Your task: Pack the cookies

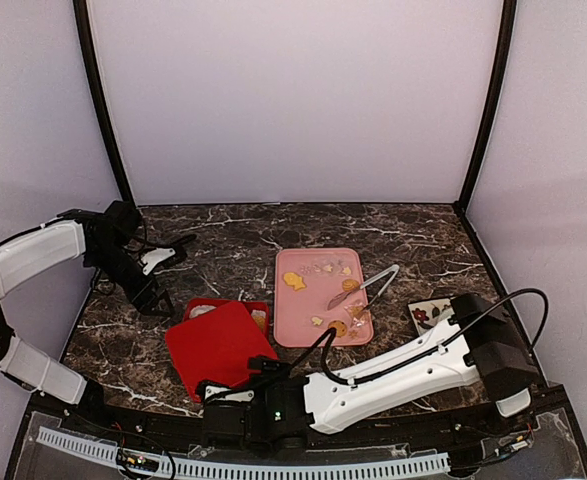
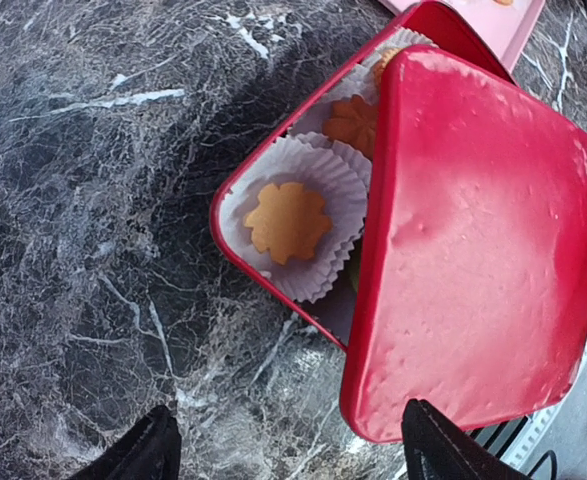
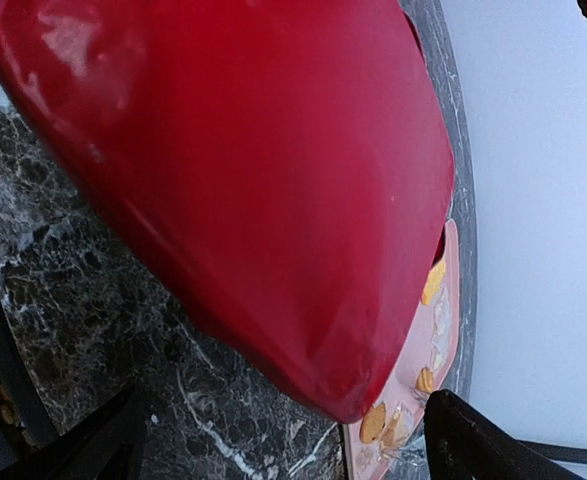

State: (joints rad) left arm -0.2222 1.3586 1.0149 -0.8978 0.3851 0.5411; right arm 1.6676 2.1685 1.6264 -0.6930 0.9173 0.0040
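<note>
A red box stands left of the pink tray, and its red lid lies askew over most of it. In the left wrist view the uncovered strip of the box shows flower-shaped cookies in white paper cups. More golden cookies lie loose on the tray. My left gripper hangs open just left of the box, fingers wide. Open too, my right gripper sits at the lid's near edge, and the lid fills its wrist view, touching neither finger.
Metal tongs rest on the tray's right edge. A printed mat lies right of the tray. The right arm stretches across the near edge of the table. Walls close in the back and sides.
</note>
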